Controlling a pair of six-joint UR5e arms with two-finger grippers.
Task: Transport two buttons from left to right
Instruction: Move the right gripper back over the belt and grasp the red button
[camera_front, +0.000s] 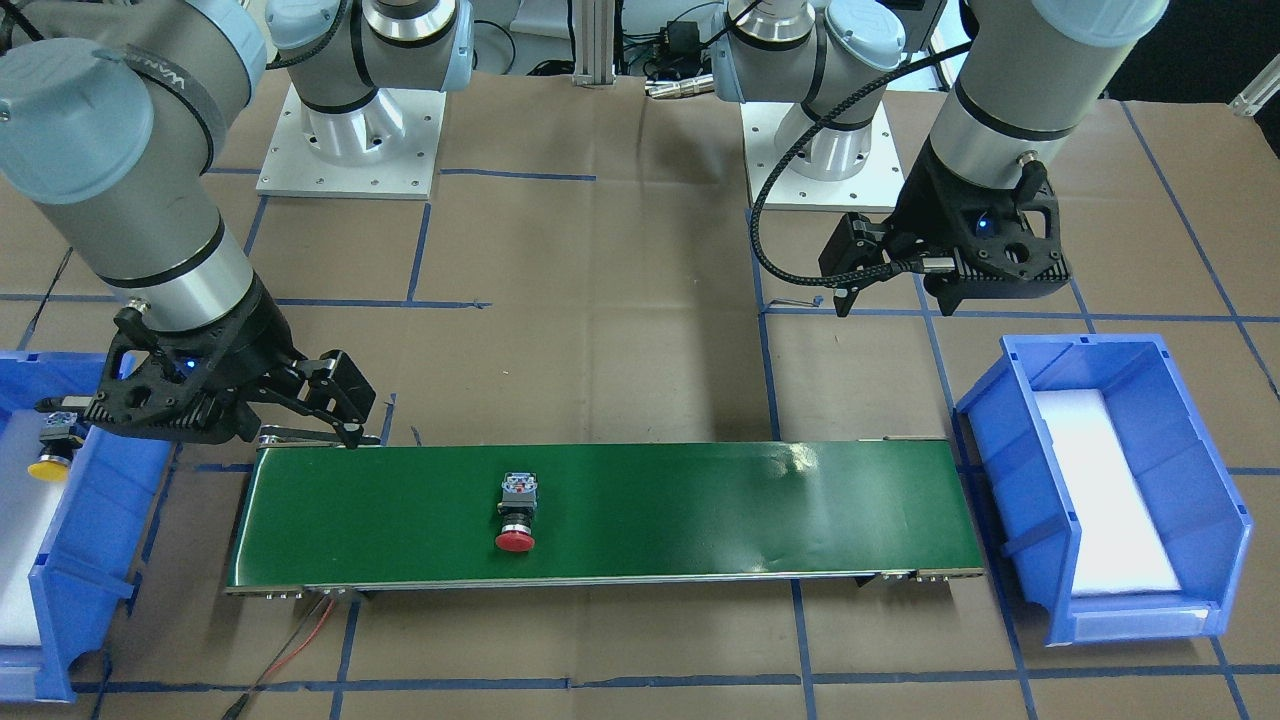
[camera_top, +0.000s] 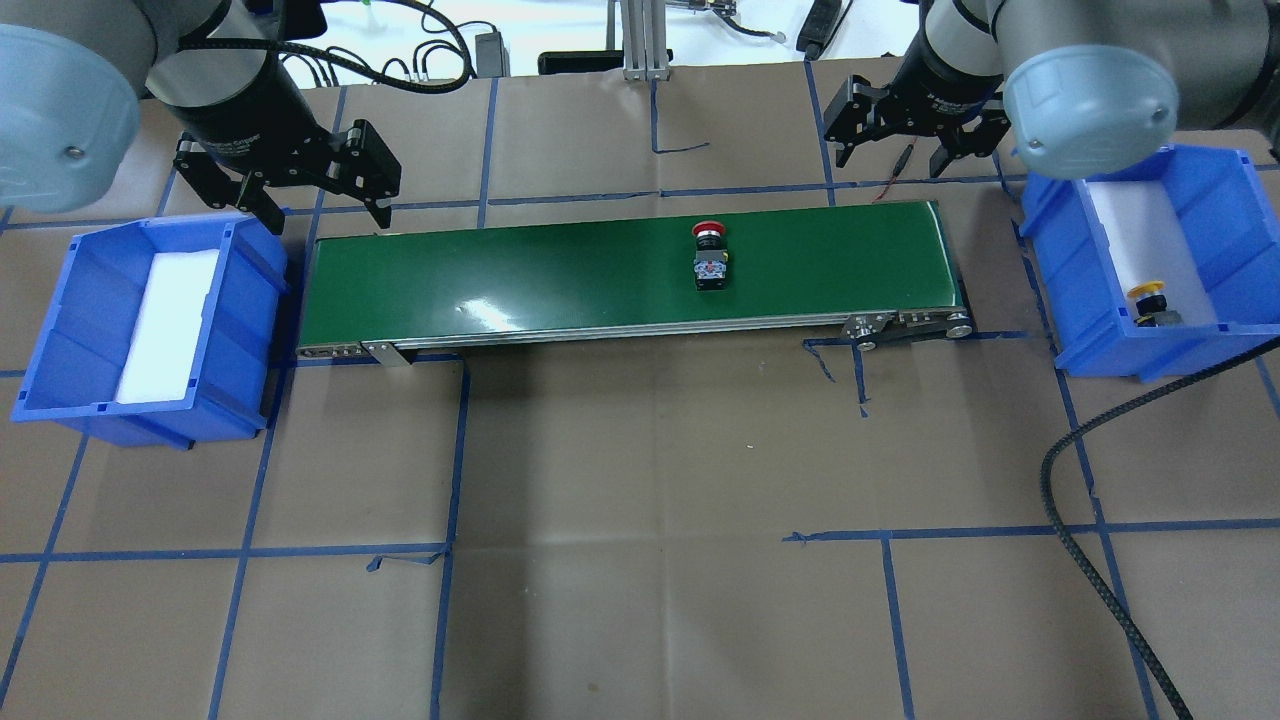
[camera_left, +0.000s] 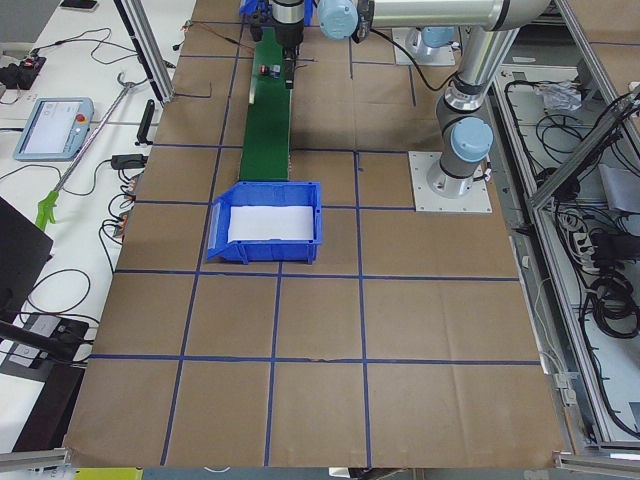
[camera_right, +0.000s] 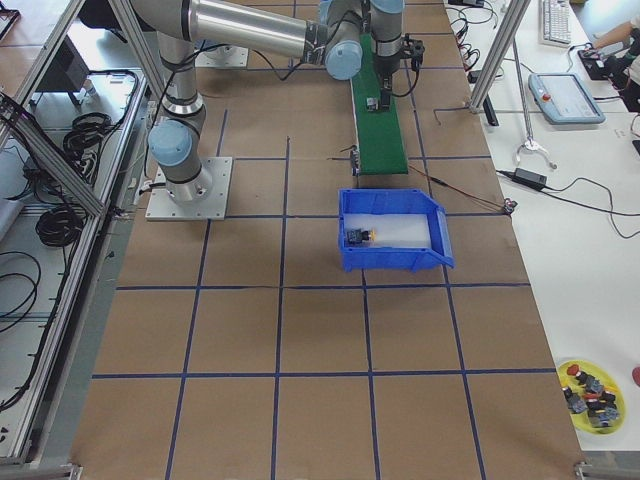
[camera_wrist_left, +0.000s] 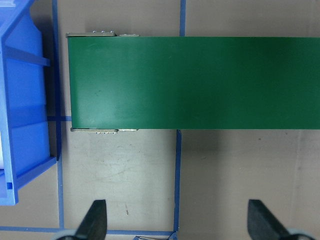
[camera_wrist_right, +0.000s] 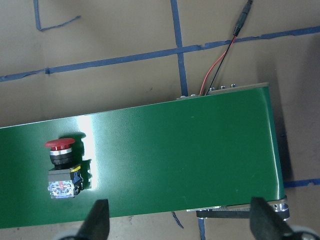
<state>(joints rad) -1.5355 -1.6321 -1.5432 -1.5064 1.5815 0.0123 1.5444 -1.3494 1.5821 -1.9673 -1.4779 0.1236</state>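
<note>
Both my left claw (camera_wrist_left: 177, 220) and right claw (camera_wrist_right: 180, 222) are hanging wide open. Neither is touching the red button (camera_wrist_right: 61, 167).

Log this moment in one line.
red button: on belt, right of middle | yellow button: in right bin | left gripper: open, by belt's left end | right gripper: open, by belt's right end

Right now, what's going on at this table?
Neither arm holds anything: the left gripper and right gripper hang open near opposite ends of the green belt. The red button lies on the belt, nearer the right end. The yellow button is already in the right bin; the left bin shows only white padding.
</note>
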